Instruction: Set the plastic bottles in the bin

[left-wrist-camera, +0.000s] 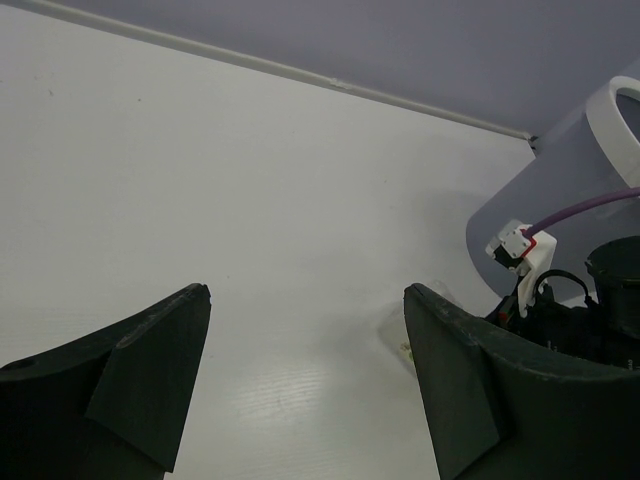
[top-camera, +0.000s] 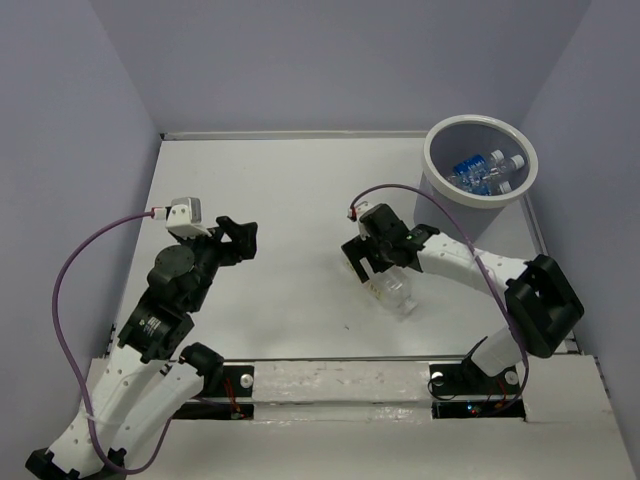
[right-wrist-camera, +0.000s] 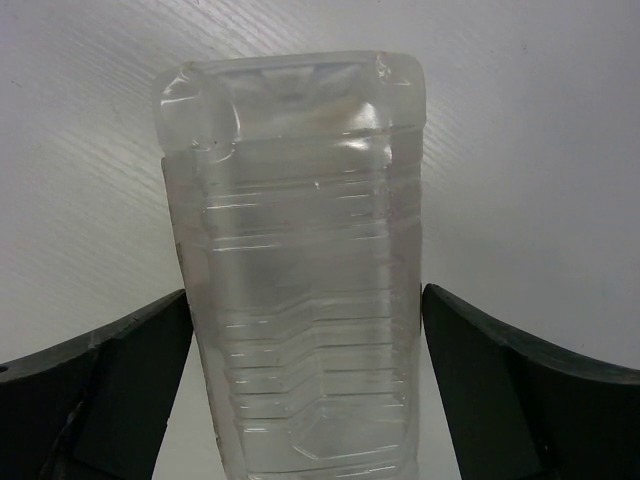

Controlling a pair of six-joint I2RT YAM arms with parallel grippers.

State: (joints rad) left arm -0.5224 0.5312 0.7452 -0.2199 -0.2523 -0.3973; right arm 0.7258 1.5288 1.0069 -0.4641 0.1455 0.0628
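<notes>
Clear bottle [right-wrist-camera: 300,200]: lies on the table [top-camera: 290,190] between the wide-spread fingers of the right gripper [right-wrist-camera: 305,292], which is not closed on it. Left gripper [left-wrist-camera: 307,290]: spread wide, empty. Bin [top-camera: 430,152]: far right corner, blue-labelled bottles [top-camera: 485,172] inside.

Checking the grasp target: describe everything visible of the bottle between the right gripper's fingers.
The bottle is clear, ribbed, squarish plastic, seemingly empty; some yellow marking shows. It lies on its side on the white table, apart from the bin. The right gripper straddles it, fingers close at both flanks; contact is unclear.
</notes>
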